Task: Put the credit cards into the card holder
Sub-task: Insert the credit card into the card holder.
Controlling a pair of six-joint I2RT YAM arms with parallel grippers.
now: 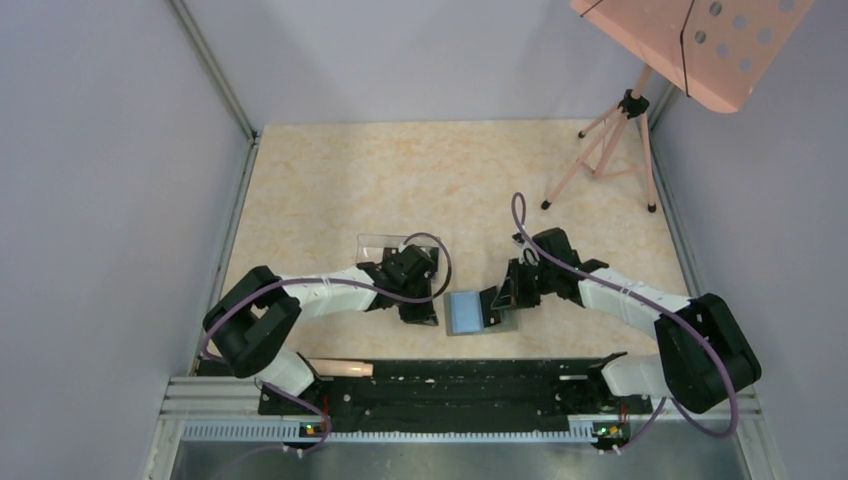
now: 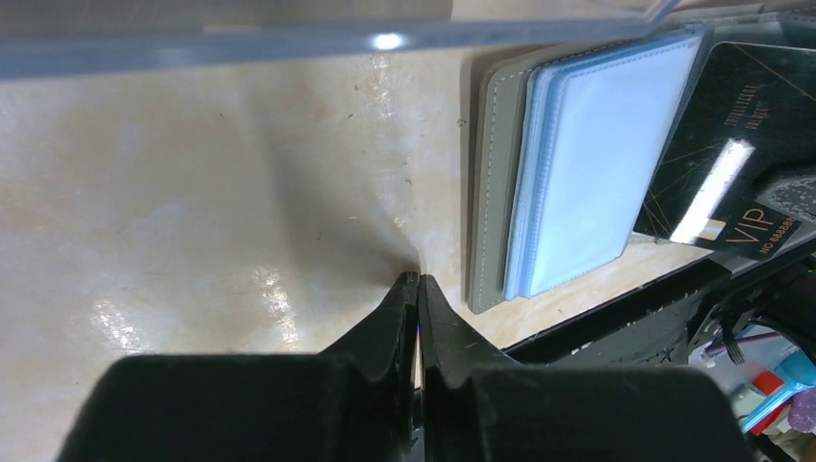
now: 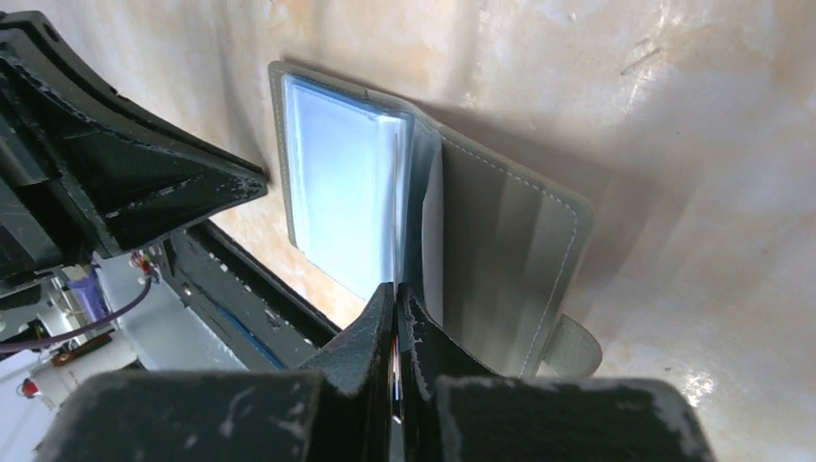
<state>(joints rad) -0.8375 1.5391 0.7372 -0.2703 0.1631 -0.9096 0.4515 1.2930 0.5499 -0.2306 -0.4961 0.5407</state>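
The card holder [image 1: 466, 312] lies open near the front edge of the table [image 1: 400, 170], blue inside up, long axis running left to right. The left gripper [image 2: 417, 284] is pressed together beside it, holding nothing. The right gripper [image 3: 395, 292] pinches a black card [image 2: 731, 125] over the fold, and the card's far edge is cut off.

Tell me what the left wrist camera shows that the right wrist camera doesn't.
Only the left wrist view shows the face of the black credit card, with its VIP lettering, and the clear box edge along the top. Only the right wrist view shows the card holder with its gray inner cover and side tab. Both show the holder lying open with its sleeves on the table, plus the left fingers.
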